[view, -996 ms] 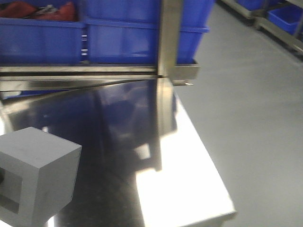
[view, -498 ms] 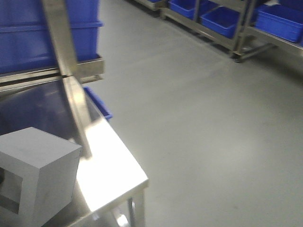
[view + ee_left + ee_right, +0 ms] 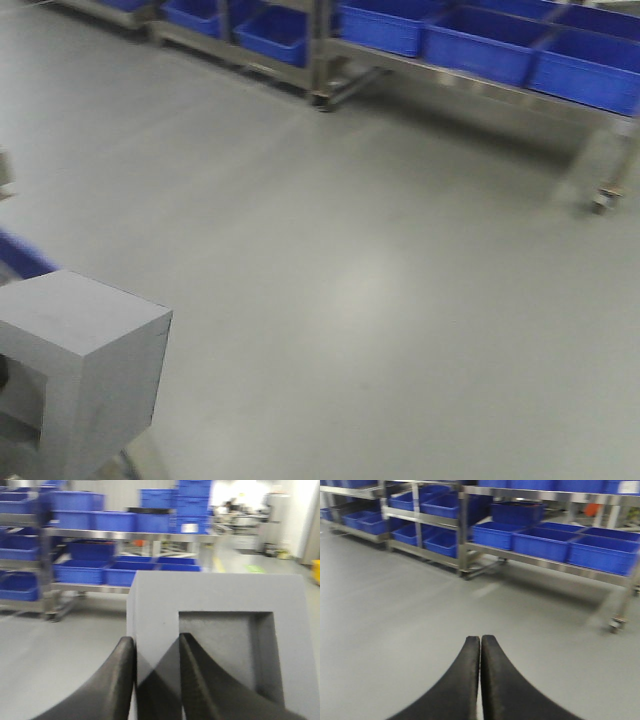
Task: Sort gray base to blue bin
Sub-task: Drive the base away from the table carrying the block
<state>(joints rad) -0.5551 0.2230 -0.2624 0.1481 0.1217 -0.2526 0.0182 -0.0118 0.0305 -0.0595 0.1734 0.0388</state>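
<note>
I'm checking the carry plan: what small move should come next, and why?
Probably keep turning right toward the blue bins on the rack, with the left gripper clamped on the gray base. Only bare floor lies under it and the bins are far off, so releasing now would likely drop it.

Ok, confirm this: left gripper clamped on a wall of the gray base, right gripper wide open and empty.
One error: the right gripper is shut, fingers pressed together, as the right wrist view shows. The rest stands: it is empty, and the left gripper is clamped on a wall of the gray base.
</note>
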